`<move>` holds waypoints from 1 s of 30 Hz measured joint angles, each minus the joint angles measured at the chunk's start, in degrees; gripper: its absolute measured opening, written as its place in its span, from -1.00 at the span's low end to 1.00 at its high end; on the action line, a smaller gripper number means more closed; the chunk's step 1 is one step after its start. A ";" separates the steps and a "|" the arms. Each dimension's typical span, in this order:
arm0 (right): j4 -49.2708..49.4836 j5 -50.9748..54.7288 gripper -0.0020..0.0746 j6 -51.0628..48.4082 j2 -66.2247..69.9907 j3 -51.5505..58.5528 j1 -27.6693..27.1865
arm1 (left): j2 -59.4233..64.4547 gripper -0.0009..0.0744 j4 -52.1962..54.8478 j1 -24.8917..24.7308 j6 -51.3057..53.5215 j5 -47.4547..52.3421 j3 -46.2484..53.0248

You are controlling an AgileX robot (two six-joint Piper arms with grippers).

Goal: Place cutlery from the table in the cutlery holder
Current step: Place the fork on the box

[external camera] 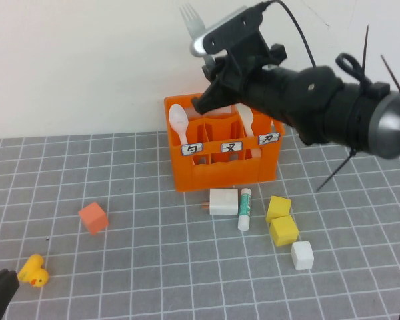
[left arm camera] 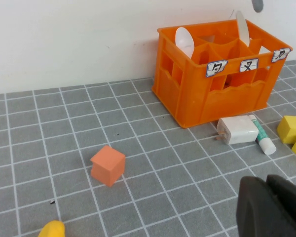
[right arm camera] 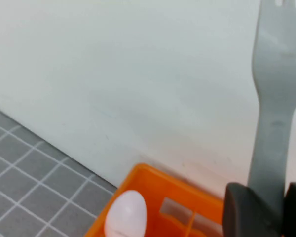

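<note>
Grey fork (external camera: 192,21) sits clamped in our right gripper (external camera: 210,77), tines up, above the orange cutlery holder (external camera: 220,170) at the back of the table (external camera: 153,267). Spoon (external camera: 179,122) & knife (external camera: 245,119) stand in the end compartments. Step in hand, we judge: final insertion. Next: align handle w/ a free compartment, lower, release. Left gripper (external camera: 0,290) is parked near-left, shut, holding nothing.

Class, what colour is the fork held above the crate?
Grey; the fork shows best in the right wrist view.
</note>
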 joint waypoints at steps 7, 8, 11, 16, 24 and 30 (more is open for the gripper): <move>-13.51 -9.13 -0.54 18.65 -1.81 5.79 2.31 | 0.00 -0.98 0.11 0.00 0.00 -0.09 0.00; -16.75 -9.75 -0.54 21.67 -1.81 6.02 2.56 | 0.00 -0.98 0.11 0.00 0.00 -0.09 0.00; -22.40 -10.84 -0.54 27.58 -1.70 6.26 2.80 | 0.00 -0.98 0.11 0.00 0.00 -0.09 0.00; -24.15 -16.38 -0.54 30.30 0.20 6.26 3.02 | 0.00 -0.98 0.11 0.00 0.14 -0.09 0.00; -24.28 -19.87 -0.54 30.74 7.06 6.26 2.91 | 0.00 -0.98 0.11 0.00 0.03 -0.09 0.00; -24.36 -21.03 -0.54 30.88 9.83 6.26 2.91 | 0.00 -0.98 0.11 0.00 0.03 -0.09 0.00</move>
